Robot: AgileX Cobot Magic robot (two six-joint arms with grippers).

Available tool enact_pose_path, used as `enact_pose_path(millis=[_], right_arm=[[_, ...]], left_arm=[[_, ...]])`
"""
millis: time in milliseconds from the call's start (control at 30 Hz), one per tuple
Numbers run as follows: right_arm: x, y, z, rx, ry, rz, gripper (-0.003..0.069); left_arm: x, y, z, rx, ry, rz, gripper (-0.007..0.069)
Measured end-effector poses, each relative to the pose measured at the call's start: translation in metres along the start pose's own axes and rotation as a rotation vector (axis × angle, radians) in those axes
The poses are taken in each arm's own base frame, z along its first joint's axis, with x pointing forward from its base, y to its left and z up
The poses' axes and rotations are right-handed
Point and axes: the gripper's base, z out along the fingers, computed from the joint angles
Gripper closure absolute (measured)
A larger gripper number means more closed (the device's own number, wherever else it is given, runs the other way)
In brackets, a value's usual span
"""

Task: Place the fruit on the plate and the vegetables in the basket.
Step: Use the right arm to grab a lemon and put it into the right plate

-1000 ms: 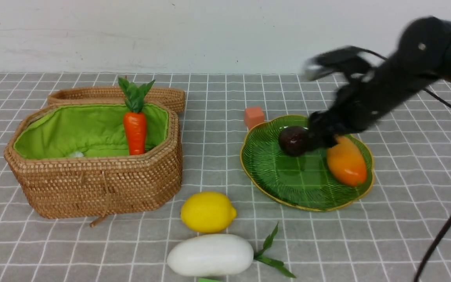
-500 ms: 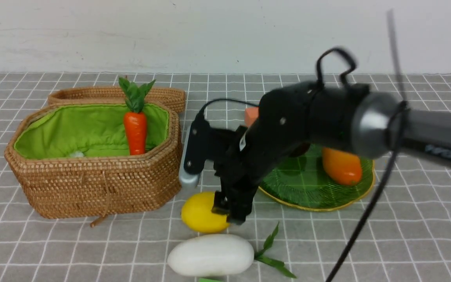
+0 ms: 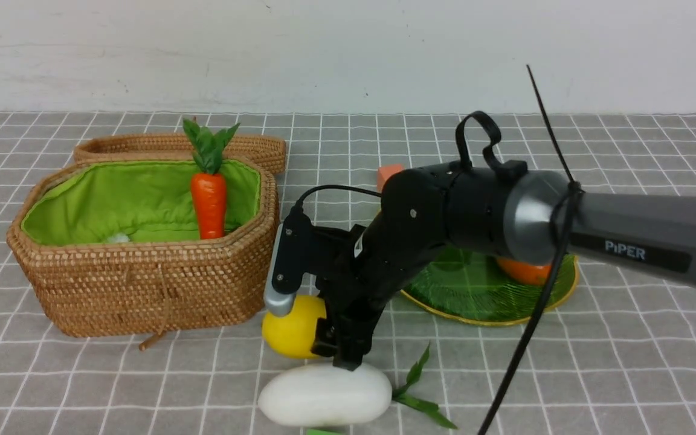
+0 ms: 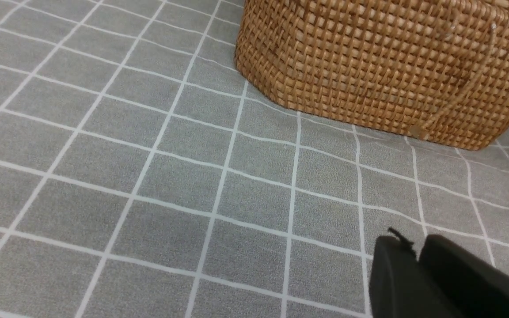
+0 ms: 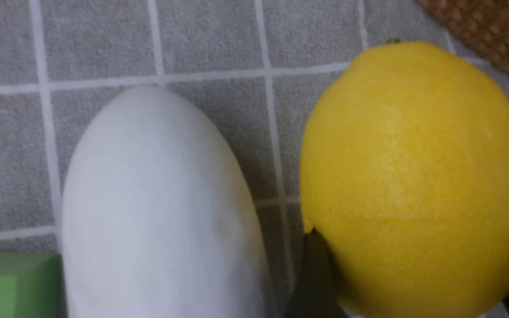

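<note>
My right gripper [image 3: 310, 329] straddles the lemon [image 5: 413, 176], jaws wide, closed on it; if the grip is off-centre, the lemon could squirt sideways into the radish [image 3: 324, 394].

Room around the lemon [image 3: 292, 329] is tight: the radish [image 3: 318, 396] lies just in front, the basket [image 3: 154, 284] wall stands close on its left, and the green plate sits a short way to its right.

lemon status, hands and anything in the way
right hand straddling lemon, grip unconfirmed; left hand shut; radish close beside lemon
</note>
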Motion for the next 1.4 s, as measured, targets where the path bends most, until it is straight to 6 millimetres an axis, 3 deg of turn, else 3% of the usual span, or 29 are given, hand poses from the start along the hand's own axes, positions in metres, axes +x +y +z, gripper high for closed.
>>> enact_pose_path(millis=[233,400,500,567,667,733,867,1000,1133,1200,1400], right_arm=[[-0.002,0.000,-0.004,0.003,-0.010,0.005,0.0153],[-0.006,-0.010,-0.037,0.051,-0.047,0.071,0.0153],[0.004,-0.026,-0.059,0.096,-0.054,0.151,0.0153],[0.023,-0.047,-0.079,0.155,-0.054,0.275,0.0153],[0.053,-0.071,-0.090,0.207,-0.037,0.422,0.0153],[0.073,-0.084,-0.090,0.232,-0.019,0.521,0.0153],[0.091,-0.091,-0.077,0.230,0.019,0.596,0.0153],[0.095,-0.091,-0.071,0.229,0.040,0.608,0.0149],[0.095,-0.093,-0.071,0.248,0.041,0.620,0.0010],[0.096,-0.093,-0.072,0.252,0.043,0.621,-0.0014],[0.082,-0.086,-0.089,0.248,0.034,0.567,0.0011]], left_arm=[[0.000,0.000,0.000,0.000,0.000,0.000,0.0543],[0.000,0.000,0.000,0.000,0.000,0.000,0.0543],[0.000,0.000,0.000,0.000,0.000,0.000,0.0543],[0.000,0.000,0.000,0.000,0.000,0.000,0.0542],[0.000,0.000,0.000,0.000,0.000,0.000,0.0540],[0.000,0.000,0.000,0.000,0.000,0.000,0.0540],[0.000,0.000,0.000,0.000,0.000,0.000,0.0538],[0.000,0.000,0.000,0.000,0.000,0.000,0.0536],[0.000,0.000,0.000,0.000,0.000,0.000,0.0535],[0.000,0.000,0.000,0.000,0.000,0.000,0.0533],[0.000,0.000,0.000,0.000,0.000,0.000,0.0532]])
